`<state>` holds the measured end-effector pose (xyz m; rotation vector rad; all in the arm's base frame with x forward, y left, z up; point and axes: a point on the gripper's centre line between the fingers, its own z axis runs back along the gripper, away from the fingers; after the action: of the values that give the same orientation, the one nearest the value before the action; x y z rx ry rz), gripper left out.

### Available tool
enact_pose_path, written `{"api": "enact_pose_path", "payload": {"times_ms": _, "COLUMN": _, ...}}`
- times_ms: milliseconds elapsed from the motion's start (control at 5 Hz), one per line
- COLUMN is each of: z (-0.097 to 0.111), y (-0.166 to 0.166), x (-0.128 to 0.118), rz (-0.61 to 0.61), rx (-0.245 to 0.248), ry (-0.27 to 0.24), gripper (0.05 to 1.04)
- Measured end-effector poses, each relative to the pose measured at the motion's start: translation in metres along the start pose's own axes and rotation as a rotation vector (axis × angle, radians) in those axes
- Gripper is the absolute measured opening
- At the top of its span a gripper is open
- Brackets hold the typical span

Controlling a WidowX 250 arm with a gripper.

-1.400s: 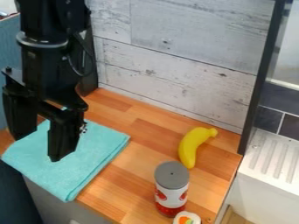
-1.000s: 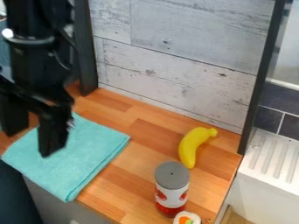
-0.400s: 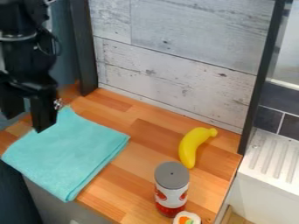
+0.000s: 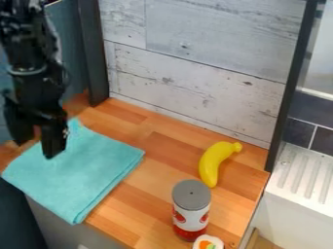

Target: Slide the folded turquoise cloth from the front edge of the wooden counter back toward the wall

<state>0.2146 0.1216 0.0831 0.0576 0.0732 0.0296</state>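
1. Tin (image 4: 191,214) w/ grey top, white/red body, upright on wood counter (image 4: 156,141), lower mid-R of view. Contents hidden by top, can't ID.
2. Sushi-like pc (image 4: 202,245), white w/ orange + green centre, just beside tin's base; cut off by bottom edge. Can't tell if it touches tin.
3. Gripper (image 4: 36,148) at L, over upper-L part of teal cloth (image 4: 91,170). Fingers apart, nothing held. Contact w/ cloth: can't tell.
4. Cloth folded, flat on L side of counter; upper-L part partly hidden behind gripper.
5. Black arm (image 4: 29,63) comes in at upper L, upper part cut off by top edge.
6. Yellow banana (image 4: 213,163) on counter, behind tin, well apart from cloth.
7. White ribbed surface (image 4: 302,177) at far R, cut off by R edge. Grey-white plank wall (image 4: 195,73) behind counter.
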Motion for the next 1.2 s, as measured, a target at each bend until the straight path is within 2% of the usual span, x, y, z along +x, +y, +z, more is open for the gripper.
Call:
{"api": "enact_pose_path", "payload": {"times_ms": 400, "z": -0.04, "y": 0.009, "x": 0.015, "rz": -0.04, "rx": 0.028, "ry": 0.023, "gripper": 0.998}}
{"api": "enact_pose_path", "payload": {"times_ms": 600, "z": -0.062, "y": 0.013, "x": 0.02, "rz": -0.091, "rx": 0.036, "ry": 0.064, "gripper": 0.998}}
{"api": "enact_pose_path", "payload": {"times_ms": 800, "z": -0.069, "y": 0.012, "x": 0.033, "rz": -0.115, "rx": 0.043, "ry": 0.068, "gripper": 0.999}}
{"api": "enact_pose_path", "payload": {"times_ms": 1000, "z": -0.07, "y": 0.011, "x": 0.052, "rz": -0.127, "rx": 0.045, "ry": 0.049, "gripper": 1.0}}
{"api": "enact_pose_path", "payload": {"times_ms": 1200, "z": -0.066, "y": 0.011, "x": 0.095, "rz": -0.122, "rx": 0.054, "ry": -0.016, "gripper": 1.0}}
